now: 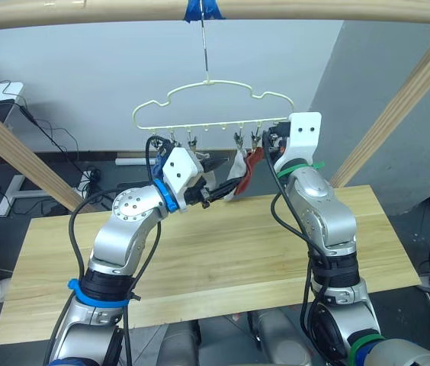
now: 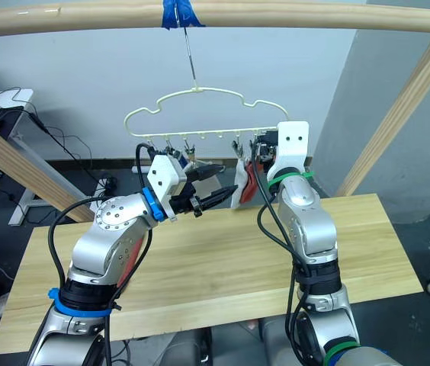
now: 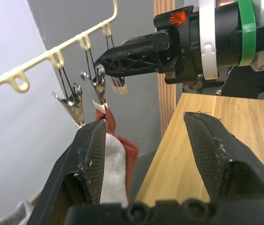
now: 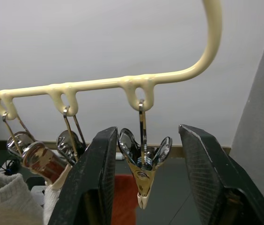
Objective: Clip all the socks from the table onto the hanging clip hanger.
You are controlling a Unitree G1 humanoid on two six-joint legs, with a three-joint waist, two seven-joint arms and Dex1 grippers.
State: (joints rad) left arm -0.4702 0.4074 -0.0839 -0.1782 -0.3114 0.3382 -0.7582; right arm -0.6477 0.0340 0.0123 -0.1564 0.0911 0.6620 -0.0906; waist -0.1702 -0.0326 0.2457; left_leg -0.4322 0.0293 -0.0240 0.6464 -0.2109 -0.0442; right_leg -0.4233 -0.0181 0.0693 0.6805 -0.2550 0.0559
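Right wrist view: the right gripper [image 4: 143,180], fingers spread, brackets an empty metal clip [image 4: 143,164] at the clip hanger's [image 1: 211,107] end. At its 9 o'clock hang a rust-red sock [image 1: 250,172] and a light grey sock [image 1: 237,181]. The left gripper [image 3: 143,154], also spread, hovers beside them above the table [image 1: 223,259].

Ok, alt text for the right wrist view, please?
The right gripper, fingers open, sits on either side of an empty metal clip hanging from the end loop of the pale yellow clip hanger. Further along the bar, two clips hold a rust-red sock and a light grey sock.
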